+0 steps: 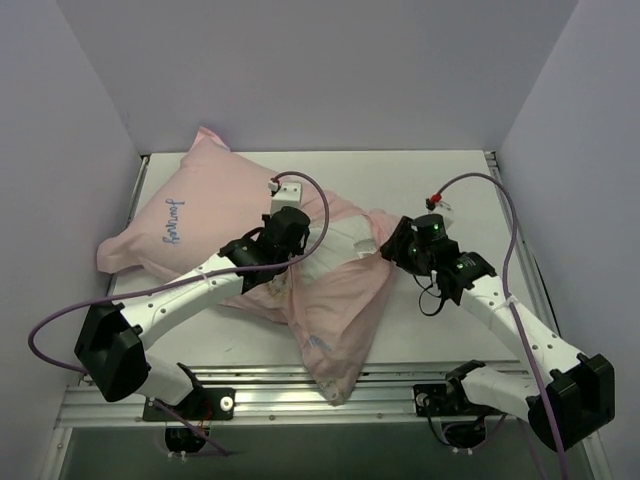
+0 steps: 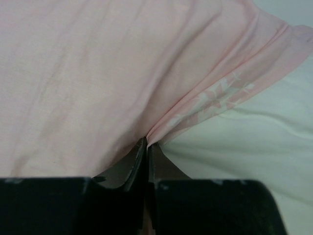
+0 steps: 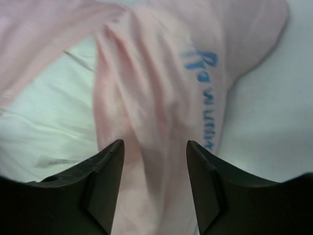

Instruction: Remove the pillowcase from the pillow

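White table (image 1: pixel 440 320), pale walls all round. Left arm stretches from the near edge onto the pillow (image 1: pixel 338 245), with the left gripper (image 2: pixel 146 143) pinched tight on a pillowcase (image 2: pixel 73 73) fold at the pillow's middle. Right arm bends in at the pillow's right end, right gripper (image 3: pixel 154 143) spread, jaws straddling a pink ridge. Pillowcase mostly covers the pillow's far left end.

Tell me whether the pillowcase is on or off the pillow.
Partly on: the pillowcase covers the far-left end, while the bare white pillow shows mid-table; the left gripper pinches a fold of it.
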### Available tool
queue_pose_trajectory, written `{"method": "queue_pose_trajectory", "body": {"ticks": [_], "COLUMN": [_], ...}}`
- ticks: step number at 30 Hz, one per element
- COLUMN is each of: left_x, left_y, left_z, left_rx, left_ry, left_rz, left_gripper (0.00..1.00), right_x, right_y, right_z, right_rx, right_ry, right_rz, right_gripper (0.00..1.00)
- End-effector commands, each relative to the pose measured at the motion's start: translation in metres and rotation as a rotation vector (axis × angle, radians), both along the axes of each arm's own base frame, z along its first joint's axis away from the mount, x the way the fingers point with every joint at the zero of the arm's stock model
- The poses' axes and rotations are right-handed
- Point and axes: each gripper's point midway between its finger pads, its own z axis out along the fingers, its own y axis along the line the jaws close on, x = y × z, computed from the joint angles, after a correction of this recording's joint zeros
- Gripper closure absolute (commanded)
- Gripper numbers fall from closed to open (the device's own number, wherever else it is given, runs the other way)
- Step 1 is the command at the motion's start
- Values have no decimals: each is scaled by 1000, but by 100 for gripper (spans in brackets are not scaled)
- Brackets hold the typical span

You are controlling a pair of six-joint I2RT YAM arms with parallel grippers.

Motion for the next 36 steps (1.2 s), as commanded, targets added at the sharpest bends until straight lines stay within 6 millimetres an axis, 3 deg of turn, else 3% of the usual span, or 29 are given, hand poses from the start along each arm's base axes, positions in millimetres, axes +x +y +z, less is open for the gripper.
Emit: {"method": "queue_pose_trajectory", "body": {"ticks": [1, 3, 6, 9, 13, 14, 16, 17, 19, 20, 23, 24, 26, 28, 30, 32, 36], "left_x": [-16, -18, -21, -24, -26, -27, -27, -27, -29, -30, -35, -38, -41, -43, -45, -48, -50], "left_y": [-2, -5, -5, -3, 2, 4, 13, 19, 27, 30, 40, 43, 46, 47, 40, 22, -8], "left_z": [-26, -27, -30, -33, -36, -37, -40, -45, -49, -52, -58, -58, -56, -47, -34, -15, 29], "left_rx": [54, 47, 41, 34, 40, 42, 59, 60, 54, 48, 42, 45, 45, 40, 24, -7, -46], "left_ry": [75, 74, 75, 77, 84, 87, 84, 92, 104, 111, 125, 131, 135, 131, 111, 72, -23], "left_rz": [-25, -29, -29, -18, -5, 5, 40, 65, 89, 103, 121, 126, 131, 123, 60, -48, -193], "left_gripper": [88, 88, 88, 88, 88, 88, 88, 88, 88, 89, 89, 89, 89, 89, 88, 77, 54], "right_x": [19, 29, 38, 50, 49, 41, 30, 14, 2, -14, -21, -33, -21, -21, -7, 0, 5], "right_y": [8, 18, 31, 33, 18, 7, -10, -25, -49, -58, -59, -54, -38, -17, 2, 21, 47], "right_z": [33, 48, 41, 30, -7, -26, -39, -63, -77, -99, -115, -129, -123, -118, -96, -69, -14], "right_rx": [-77, -68, -109, -148, -198, -205, -198, -219, -198, -197, -82, -24, 57, 144, 224, 302, 398], "right_ry": [-46, -59, -34, -15, 51, 87, 109, 158, 183, 224, 230, 268, 190, 160, 53, -53, -241], "right_rz": [41, 51, 59, 28, -23, -39, -81, -101, -155, -164, -166, -132, -78, 19, 103, 207, 374], "right_gripper": [48, 33, 21, 20, 23, 26, 30, 33, 35, 38, 42, 44, 47, 49, 62, 76, 86]}}
